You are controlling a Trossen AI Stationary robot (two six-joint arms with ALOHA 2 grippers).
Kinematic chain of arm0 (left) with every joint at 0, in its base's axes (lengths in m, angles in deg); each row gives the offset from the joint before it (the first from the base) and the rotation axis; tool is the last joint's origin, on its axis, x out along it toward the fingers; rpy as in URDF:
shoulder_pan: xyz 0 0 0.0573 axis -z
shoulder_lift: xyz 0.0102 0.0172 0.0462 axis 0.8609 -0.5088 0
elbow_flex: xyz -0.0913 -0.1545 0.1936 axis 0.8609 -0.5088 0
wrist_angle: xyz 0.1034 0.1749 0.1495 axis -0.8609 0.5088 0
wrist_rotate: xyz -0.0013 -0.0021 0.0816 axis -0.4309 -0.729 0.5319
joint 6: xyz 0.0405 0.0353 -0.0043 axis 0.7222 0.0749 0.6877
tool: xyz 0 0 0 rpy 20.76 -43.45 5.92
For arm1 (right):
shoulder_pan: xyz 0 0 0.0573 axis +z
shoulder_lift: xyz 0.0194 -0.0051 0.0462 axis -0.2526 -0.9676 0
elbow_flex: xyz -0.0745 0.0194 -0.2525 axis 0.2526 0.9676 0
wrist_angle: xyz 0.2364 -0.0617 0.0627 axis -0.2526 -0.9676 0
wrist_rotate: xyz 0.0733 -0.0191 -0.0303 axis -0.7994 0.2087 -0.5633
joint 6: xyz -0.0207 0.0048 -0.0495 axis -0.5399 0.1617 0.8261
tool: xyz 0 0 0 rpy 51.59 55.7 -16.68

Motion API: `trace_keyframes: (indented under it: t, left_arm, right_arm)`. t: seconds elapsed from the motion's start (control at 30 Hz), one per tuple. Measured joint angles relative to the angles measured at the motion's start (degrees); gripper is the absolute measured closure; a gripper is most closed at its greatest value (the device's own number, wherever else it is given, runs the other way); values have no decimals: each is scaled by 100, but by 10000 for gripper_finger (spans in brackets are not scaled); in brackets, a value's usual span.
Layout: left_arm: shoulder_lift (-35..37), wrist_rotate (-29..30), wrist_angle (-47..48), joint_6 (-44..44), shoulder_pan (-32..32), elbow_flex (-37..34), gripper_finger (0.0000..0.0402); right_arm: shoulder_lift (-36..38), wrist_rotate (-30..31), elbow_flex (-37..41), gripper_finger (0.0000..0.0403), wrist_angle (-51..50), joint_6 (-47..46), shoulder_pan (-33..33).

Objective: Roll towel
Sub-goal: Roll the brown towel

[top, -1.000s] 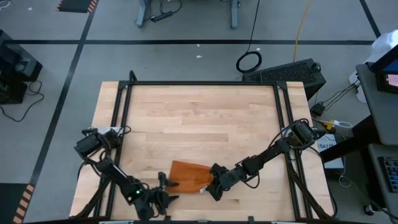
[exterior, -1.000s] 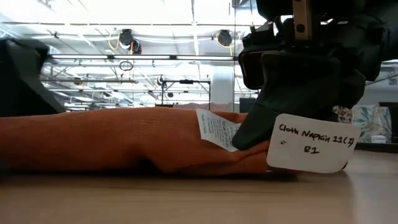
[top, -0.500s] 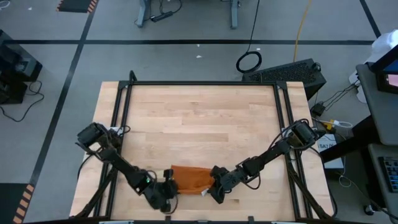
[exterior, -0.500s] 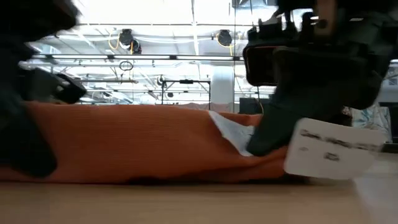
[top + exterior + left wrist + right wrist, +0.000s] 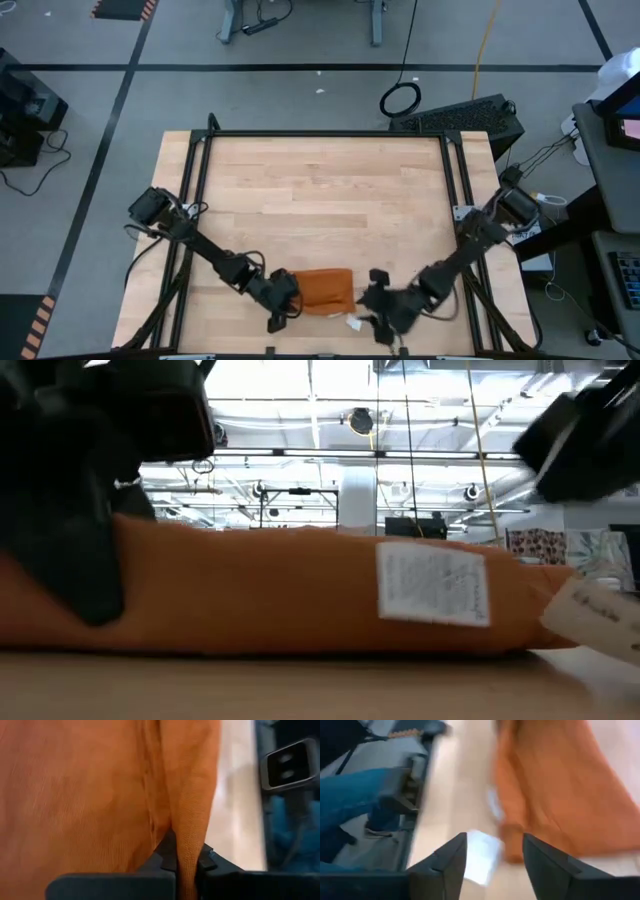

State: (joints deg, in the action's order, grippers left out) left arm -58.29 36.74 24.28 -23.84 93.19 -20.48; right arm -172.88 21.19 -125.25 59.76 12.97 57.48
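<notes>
The burnt-orange towel (image 5: 322, 289) lies as a folded, bunched-up bundle on the wooden table near its near edge, its underside on the wood. A white tag (image 5: 432, 585) hangs on the side facing the low view. My left gripper (image 5: 285, 298) is at the towel's left end, shut on the cloth (image 5: 100, 785). My right gripper (image 5: 370, 298) stands open just off the towel's right end, touching nothing; its fingers (image 5: 546, 862) straddle a white label card (image 5: 481, 854) on the table. My left gripper pinches a raised fold of the towel (image 5: 189, 851) at its left end between its two fingers. The fingers come in low, from the table's left side. The towel rests on the table and stretches away from the fingers in slack folds.
The table's near edge runs close below the towel and both grippers. Black frame rails (image 5: 195, 180) border the table left and right. Bare wood (image 5: 320, 190) fills the far half. A person's leg in blue (image 5: 350, 805) shows beyond the table edge.
My left gripper has closed at the towel's left end and taken hold of it. My right gripper has let go of the right end, opened, and drawn back toward the right. The towel has shifted slightly right and bunched narrower.
</notes>
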Motion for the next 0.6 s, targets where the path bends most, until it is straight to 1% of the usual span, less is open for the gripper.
trace_keyframes:
  t: [0.03, 0.1, 0.2, 0.3, 0.37, 0.5, 0.6]
  left_arm:
    - [0, -79, -121, -10, -21, 0, 392]
    - [0, -196, -363, -3, -41, 0, 392]
    - [0, -253, -524, -1, -42, 0, 392]
    - [0, -260, -452, -26, -37, 0, 392]
    - [-1, -259, -375, -140, -39, 0, 391]
    - [-2, -255, -291, -299, -39, -64, 391]
    - [-2, -251, -303, -326, -37, -124, 391]
  right_arm:
    - [-61, 265, -2, 217, 240, 344, 139]
    - [-263, 579, -106, 209, 566, 905, 323]
    - [-745, 1004, -561, 203, 243, 1421, 424]
    - [-1257, 1487, -1284, 202, -529, 1799, 442]
    - [-1574, 1527, -1804, 202, -1281, 1876, 411]
    - [-2098, 1537, -2582, 202, -2606, 1605, 298]
    - [-2325, 1740, -2895, 202, -3114, 1403, 245]
